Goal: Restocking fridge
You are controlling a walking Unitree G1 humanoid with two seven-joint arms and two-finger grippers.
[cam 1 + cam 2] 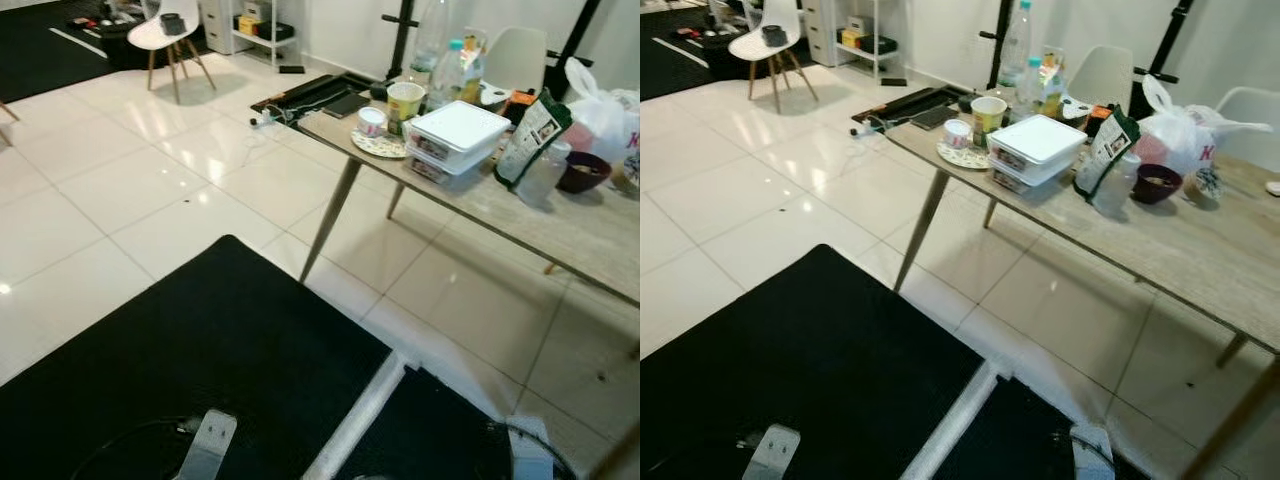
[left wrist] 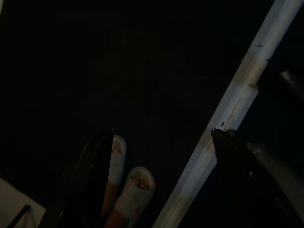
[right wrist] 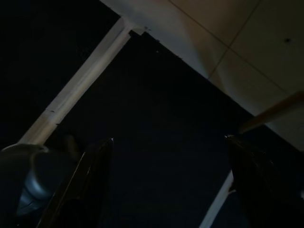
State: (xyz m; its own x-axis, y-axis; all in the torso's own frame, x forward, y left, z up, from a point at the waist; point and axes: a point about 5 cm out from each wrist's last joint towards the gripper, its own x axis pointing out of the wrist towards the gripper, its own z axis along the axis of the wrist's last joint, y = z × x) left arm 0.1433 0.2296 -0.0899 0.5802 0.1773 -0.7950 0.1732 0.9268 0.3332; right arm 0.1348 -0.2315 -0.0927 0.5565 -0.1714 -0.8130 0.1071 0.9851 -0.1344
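Groceries massed on desk (image 1: 1200, 250) awaiting restocking; left gripper (image 2: 156, 180) and right gripper (image 3: 168, 183) well short of desk, fingers spread, holding nothing.

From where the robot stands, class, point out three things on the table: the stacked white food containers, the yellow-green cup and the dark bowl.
Stacked white food containers (image 1: 1037, 139): right eye view, on the top lid.
Yellow-green cup (image 1: 988, 117): right eye view, on its side wall.
Dark bowl (image 1: 1157, 189): right eye view, on its outer wall.

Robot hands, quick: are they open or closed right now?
Left end effector: open, holding nothing, hanging over the black mat.
Right end effector: open, holding nothing.
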